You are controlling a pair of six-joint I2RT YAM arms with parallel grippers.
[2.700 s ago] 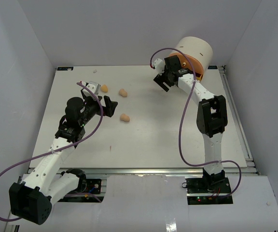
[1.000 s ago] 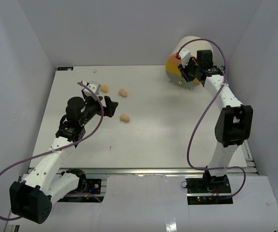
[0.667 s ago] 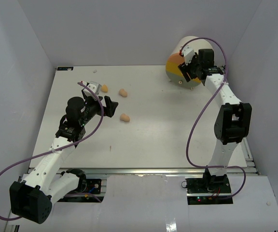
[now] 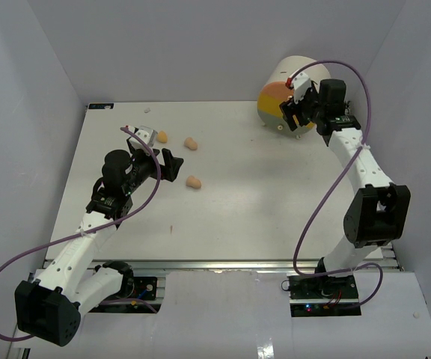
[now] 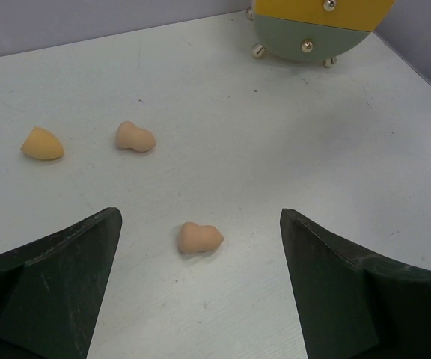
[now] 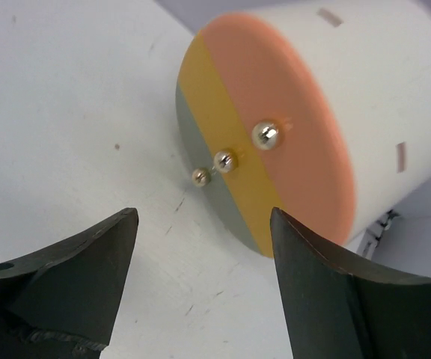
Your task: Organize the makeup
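Left gripper [image 4: 170,165] hovers well above table [image 4: 238,217], jaws spread wide, nothing in them. Two peach sponges [image 5: 135,137] and a yellow one loose on far-left table, well apart from drum [image 6: 365,82]. Nearest sponge [image 5: 200,238] sits framed between left fingers in wrist view, so looks lined up for pick. Right gripper [image 6: 200,218] at far-right corner, also gaping, empty, at a slant to drum's face. Drum lies on side, three gold knobs [image 6: 266,134] facing gripper. Likely aim: pull drawer open so sponges get home. No sponge stowed yet.

White table [image 4: 238,213], cream cylinder [image 4: 303,71], seemingly three drawers [image 6: 305,172]
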